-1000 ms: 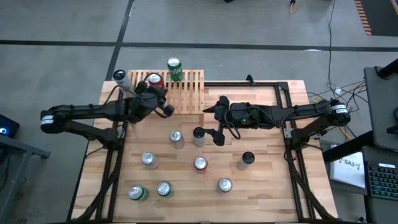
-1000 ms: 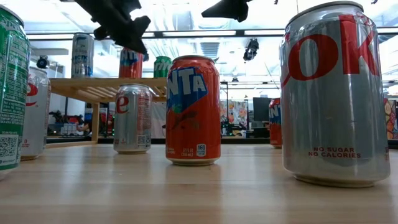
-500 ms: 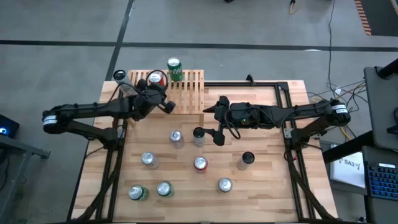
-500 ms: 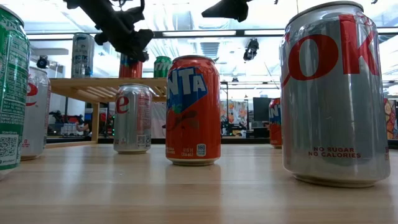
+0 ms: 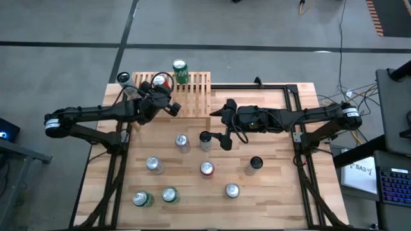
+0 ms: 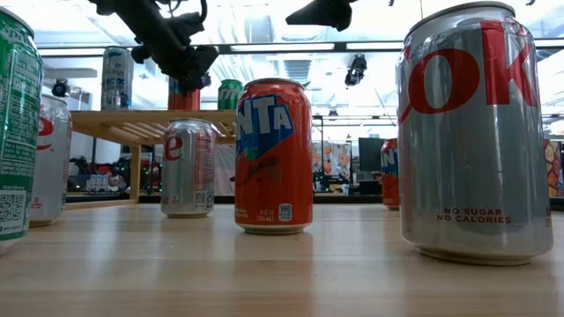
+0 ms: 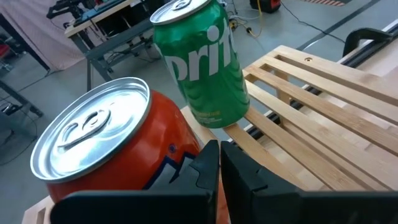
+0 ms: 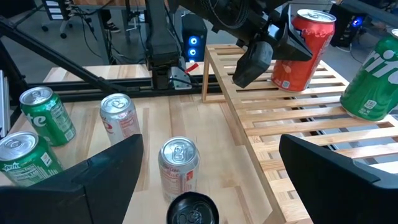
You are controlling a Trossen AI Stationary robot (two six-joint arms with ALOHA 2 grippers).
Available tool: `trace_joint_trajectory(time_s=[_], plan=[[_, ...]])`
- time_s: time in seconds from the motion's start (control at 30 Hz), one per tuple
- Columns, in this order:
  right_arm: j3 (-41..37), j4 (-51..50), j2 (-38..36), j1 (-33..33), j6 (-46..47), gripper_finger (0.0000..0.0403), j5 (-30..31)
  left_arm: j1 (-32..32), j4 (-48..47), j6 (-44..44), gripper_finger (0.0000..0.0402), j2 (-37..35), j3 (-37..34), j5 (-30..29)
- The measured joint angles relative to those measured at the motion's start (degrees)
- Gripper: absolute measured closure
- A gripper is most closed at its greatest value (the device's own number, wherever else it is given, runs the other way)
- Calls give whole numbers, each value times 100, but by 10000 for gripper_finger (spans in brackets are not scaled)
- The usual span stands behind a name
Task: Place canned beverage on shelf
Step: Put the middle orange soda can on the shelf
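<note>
Light-wood table [image 5: 270, 186] under both arms, grey floor beyond. At far-left edge, shelf [image 5: 196, 96] with slatted top. Already on shelf: green can [image 5: 180, 70] at far edge, red can [image 5: 160, 81] just beside it, silver can [image 5: 123, 79] at left corner, partly off the slats as far as can be told. Left pincer [image 5: 172, 108] clenched, empty, poised over shelf front just beside red can; in left wrist view fingers pressed together with red can [image 7: 112, 149] right in front and green can [image 7: 202, 62] behind it, upright on slats. Nothing between those fingers, so red can looks set down and let go. Right pincer [image 5: 225, 130] spread wide, empty, hovering mid-table just beside black can [image 5: 205, 138]; right wrist view shows that black can [image 8: 193, 210] between the wide fingers, not gripped. Left on table: silver can [image 5: 182, 142] near black one, red-topped can [image 5: 207, 168], another black can [image 5: 255, 163], plus several more toward near edge. Judged roughly a third done: three on shelf, most cans not yet moved. Likely next: right pincer staying open beside black can.
</note>
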Motion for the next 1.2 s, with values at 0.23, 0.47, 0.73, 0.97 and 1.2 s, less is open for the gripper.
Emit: trace_joint_trajectory(time_s=[0.23, 0.47, 0.73, 0.97, 1.2], plan=[[0, -2, 0, -2, 0, 39, 0, -2, -123, -4, 401, -2, 0, -251], [0, -7, 0, -1, 1, 39, 0, 0, -174, -19, 401, -2, -2, -323], [0, -13, 0, -2, 0, 39, 0, -7, -188, -17, 401, -2, -2, -239], [0, -13, 0, 0, 0, 39, -1, -9, -72, -191, 401, -4, -2, 325], [0, -15, 0, -2, 0, 39, -2, -7, -69, -416, 401, 198, -2, 386]])
